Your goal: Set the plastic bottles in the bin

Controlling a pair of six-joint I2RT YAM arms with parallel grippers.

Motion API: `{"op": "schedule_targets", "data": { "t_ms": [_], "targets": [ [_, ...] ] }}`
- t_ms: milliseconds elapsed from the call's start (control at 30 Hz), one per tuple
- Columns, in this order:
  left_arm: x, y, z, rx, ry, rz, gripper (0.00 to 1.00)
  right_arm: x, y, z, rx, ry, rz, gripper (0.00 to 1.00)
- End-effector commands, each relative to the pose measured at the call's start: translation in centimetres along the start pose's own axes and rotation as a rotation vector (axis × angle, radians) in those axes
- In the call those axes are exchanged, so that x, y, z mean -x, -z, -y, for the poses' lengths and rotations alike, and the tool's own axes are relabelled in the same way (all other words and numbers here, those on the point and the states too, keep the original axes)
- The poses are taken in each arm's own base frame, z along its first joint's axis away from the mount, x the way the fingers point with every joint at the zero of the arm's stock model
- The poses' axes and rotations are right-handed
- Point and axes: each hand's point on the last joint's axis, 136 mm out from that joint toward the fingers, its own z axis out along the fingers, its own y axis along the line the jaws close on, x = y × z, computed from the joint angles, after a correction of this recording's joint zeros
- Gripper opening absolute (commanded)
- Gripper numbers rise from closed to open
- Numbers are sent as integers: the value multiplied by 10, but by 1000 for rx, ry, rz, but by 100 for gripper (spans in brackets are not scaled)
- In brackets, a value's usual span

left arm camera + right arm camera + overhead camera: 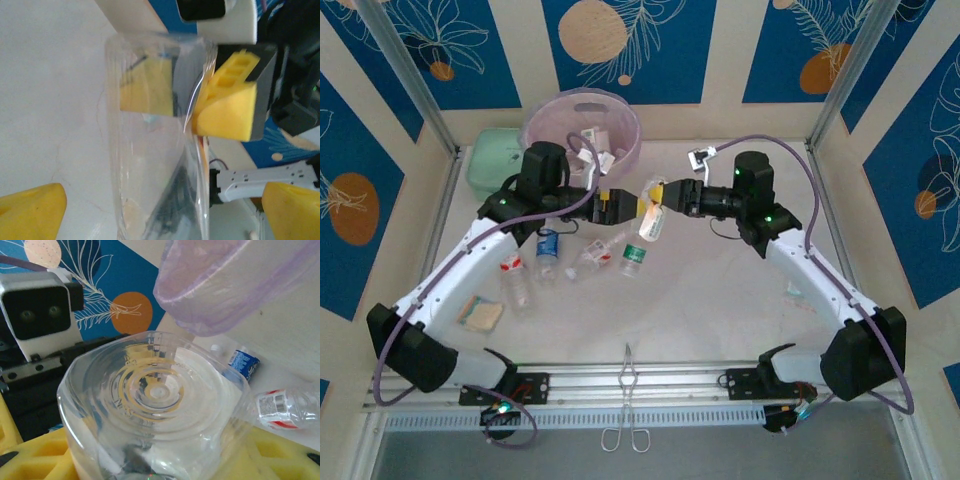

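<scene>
The clear bottle (653,222) hangs above the table (720,300) at mid-field, clamped between the yellow fingers of the right gripper (657,200). In the right wrist view its ribbed base (155,390) faces the camera, with the right gripper (155,460) closed on its walls. In the left wrist view the left gripper (160,212) straddles the same bottle (150,165). Its fingers (30,210) are spread wide and stand apart from the plastic, so it is released. The right gripper (185,100) pinches the bottle further up.

Both arms rise from their bases along the near edge, bend outward, and point their wrists inward. The left gripper (625,207) sits at 9 o'clock of the bottle, tip to tip with the right.

Count, near to far:
- One pair of tongs (627,400).
- One sponge block (480,315).
- At least four loose bottles (548,255) on the table, at 8 o'clock of the held one.
- One mint-green case (495,160).
- One bin (625,115), at 11 o'clock, holding bottles too crowded to count.
</scene>
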Motion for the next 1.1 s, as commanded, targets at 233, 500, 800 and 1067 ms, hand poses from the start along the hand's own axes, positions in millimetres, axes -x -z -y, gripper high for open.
{"op": "schedule_targets", "data": {
  "t_ms": [233, 500, 800, 1067],
  "targets": [
    [-2, -16, 9, -17, -68, -37, 78, 14, -5, -33, 85, 63, 1, 4],
    [3, -15, 8, 2, -77, -20, 50, 15, -3, -29, 56, 59, 10, 29],
    [66, 21, 19, 49, -196, 83, 45, 41, 42, -17, -104, 61, 158, 99],
    [157, 75, -33, 237, -206, 322, 31, 23, 91, 28, -387, -30, 258, 99]
  ]
}}
